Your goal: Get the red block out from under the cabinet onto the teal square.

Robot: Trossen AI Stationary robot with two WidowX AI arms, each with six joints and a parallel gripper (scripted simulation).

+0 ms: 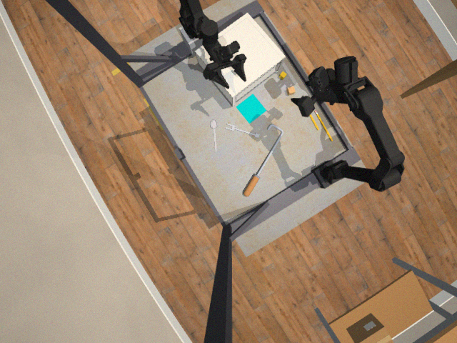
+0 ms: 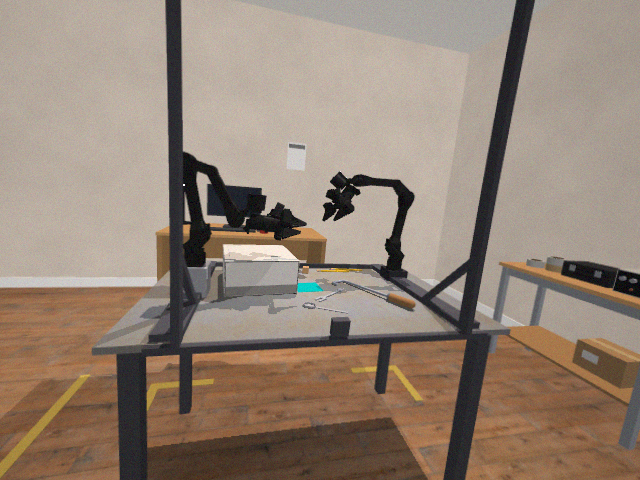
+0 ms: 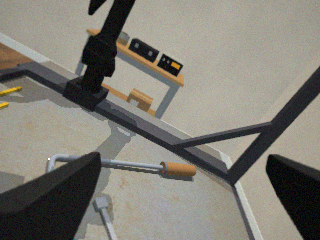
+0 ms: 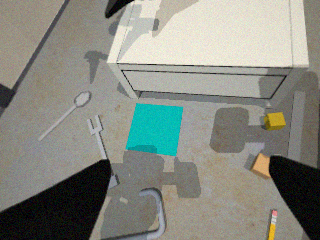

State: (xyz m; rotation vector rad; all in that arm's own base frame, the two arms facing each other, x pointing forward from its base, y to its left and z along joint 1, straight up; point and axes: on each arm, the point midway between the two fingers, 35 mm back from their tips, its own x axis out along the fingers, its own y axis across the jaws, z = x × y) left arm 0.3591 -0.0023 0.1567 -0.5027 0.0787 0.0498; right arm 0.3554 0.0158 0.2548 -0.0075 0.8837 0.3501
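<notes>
The white cabinet (image 1: 245, 55) stands upright at the back of the table; it also shows in the right wrist view (image 4: 210, 45). The red block is hidden; I cannot see it in any view. The teal square (image 1: 251, 108) lies bare in front of the cabinet, as the right wrist view (image 4: 155, 129) also shows. My left gripper (image 1: 226, 75) hovers open and empty above the cabinet's front edge. My right gripper (image 1: 303, 105) hangs open and empty high above the table, to the right of the teal square. A hooked rod with an orange handle (image 1: 263, 162) lies on the table.
A spoon (image 1: 213, 133) and a fork (image 1: 240, 129) lie left of the rod. A yellow cube (image 1: 282, 74) and an orange cube (image 1: 290, 89) sit right of the cabinet. Two pencils (image 1: 320, 124) lie near the right rim. Frame posts stand at the table corners.
</notes>
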